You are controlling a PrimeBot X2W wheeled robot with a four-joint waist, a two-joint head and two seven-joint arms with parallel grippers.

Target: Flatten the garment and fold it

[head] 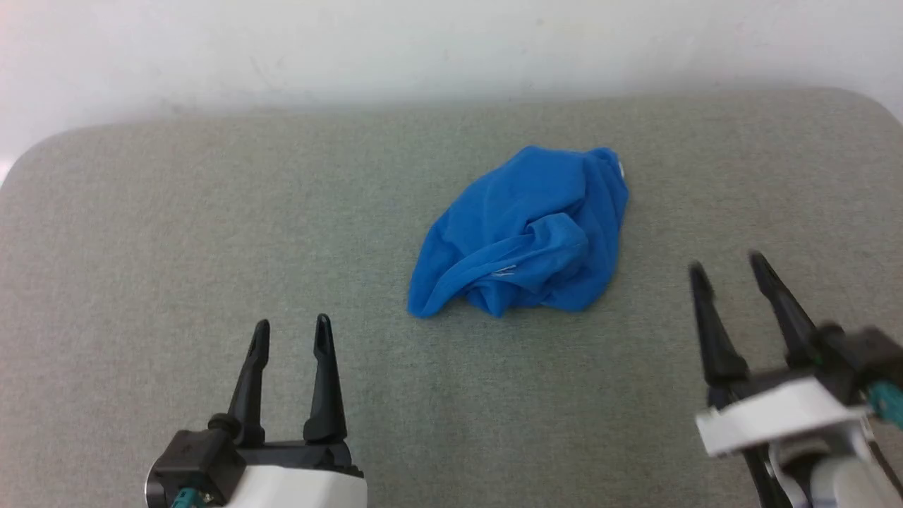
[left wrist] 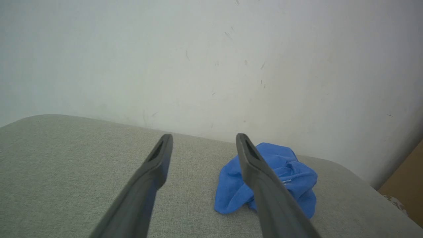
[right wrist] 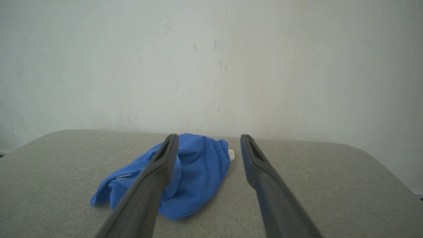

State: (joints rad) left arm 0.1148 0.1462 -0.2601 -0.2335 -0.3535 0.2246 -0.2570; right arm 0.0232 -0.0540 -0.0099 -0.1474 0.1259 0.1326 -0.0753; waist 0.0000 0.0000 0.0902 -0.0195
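The garment (head: 525, 233) is a royal-blue shirt lying crumpled in a heap near the middle of the grey fabric surface (head: 176, 233). A small bit of white shows at its far right edge. My left gripper (head: 291, 335) is open at the lower left, well short of the heap. My right gripper (head: 726, 271) is open at the lower right, apart from the cloth. In the left wrist view the garment (left wrist: 290, 175) lies behind my right-hand finger (left wrist: 264, 185). In the right wrist view the garment (right wrist: 198, 172) sits ahead and left, partly behind a finger (right wrist: 148, 188).
A pale wall (head: 451, 49) rises right behind the surface's rounded far edge. Bare grey fabric spreads on all sides of the heap. A brown panel (left wrist: 406, 188) shows past the surface's corner in the left wrist view.
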